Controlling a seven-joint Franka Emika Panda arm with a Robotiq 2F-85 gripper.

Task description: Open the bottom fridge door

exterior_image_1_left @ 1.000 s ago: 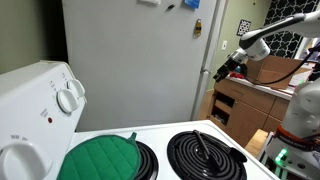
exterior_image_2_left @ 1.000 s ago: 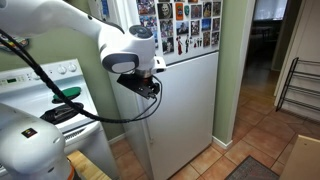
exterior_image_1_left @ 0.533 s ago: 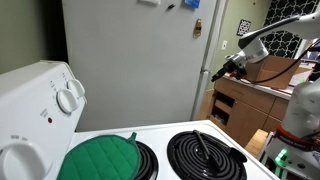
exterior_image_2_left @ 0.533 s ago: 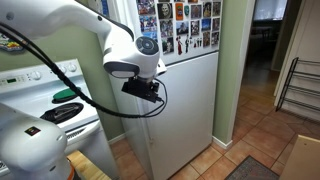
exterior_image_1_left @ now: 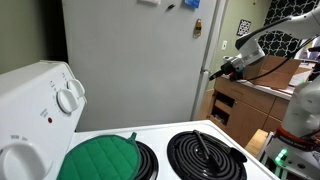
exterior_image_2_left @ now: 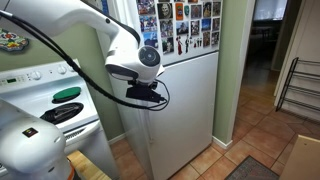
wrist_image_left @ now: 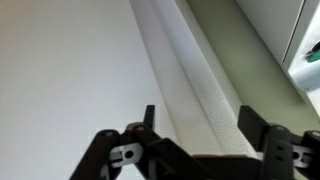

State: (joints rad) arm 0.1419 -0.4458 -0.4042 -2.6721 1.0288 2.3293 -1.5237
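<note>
The bottom fridge door (exterior_image_2_left: 192,110) is a plain off-white panel below the upper door covered in photos. In an exterior view it shows nearly edge-on (exterior_image_1_left: 207,100) beside the fridge's grey side wall. My gripper (exterior_image_2_left: 152,100) is at the door's side edge near the top, also seen in an exterior view (exterior_image_1_left: 212,73). In the wrist view the gripper (wrist_image_left: 200,125) is open, its two dark fingers on either side of the door's rounded white edge (wrist_image_left: 195,85). Whether the fingers touch the door cannot be told.
A white stove (exterior_image_1_left: 160,135) with black coil burners and a green pot holder (exterior_image_1_left: 100,160) stands beside the fridge. Brown wooden cabinet drawers (exterior_image_1_left: 238,105) sit behind the arm. A green wall (exterior_image_2_left: 232,70) and a tiled floor (exterior_image_2_left: 250,150) lie past the fridge.
The gripper has moved in closer to the door's side edge; the arm's wrist has swung round. The door has not moved.
</note>
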